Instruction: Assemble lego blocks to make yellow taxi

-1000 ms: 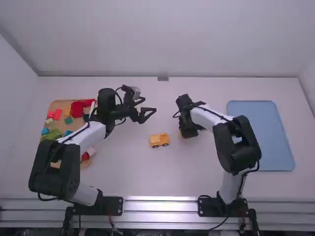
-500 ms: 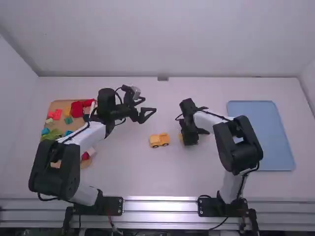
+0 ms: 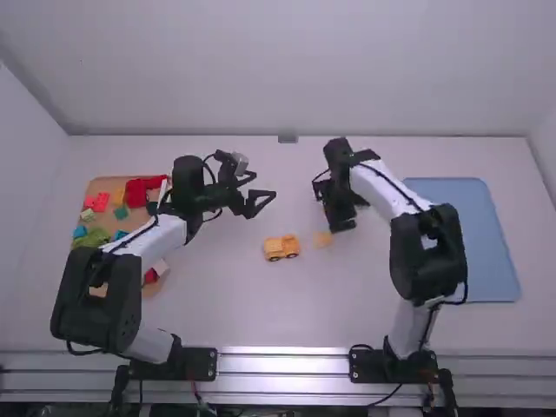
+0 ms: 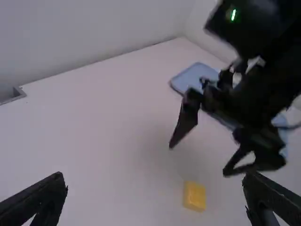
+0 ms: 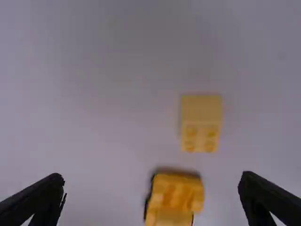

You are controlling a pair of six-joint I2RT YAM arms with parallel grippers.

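The yellow block (image 5: 201, 115) lies apart, below the right gripper's (image 3: 337, 214) spread fingers.

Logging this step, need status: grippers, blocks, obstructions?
Left gripper open, empty. Right gripper open, empty. Yellow block loose on table, apart from wheeled yellow build. No obstruction seen between them.

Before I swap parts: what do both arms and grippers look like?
Both arms: white links, chunky black joints, thin black cables along them. The left gripper and right gripper are black with two tapered, angular fingers each. A small green light glows on the right arm's wrist end.
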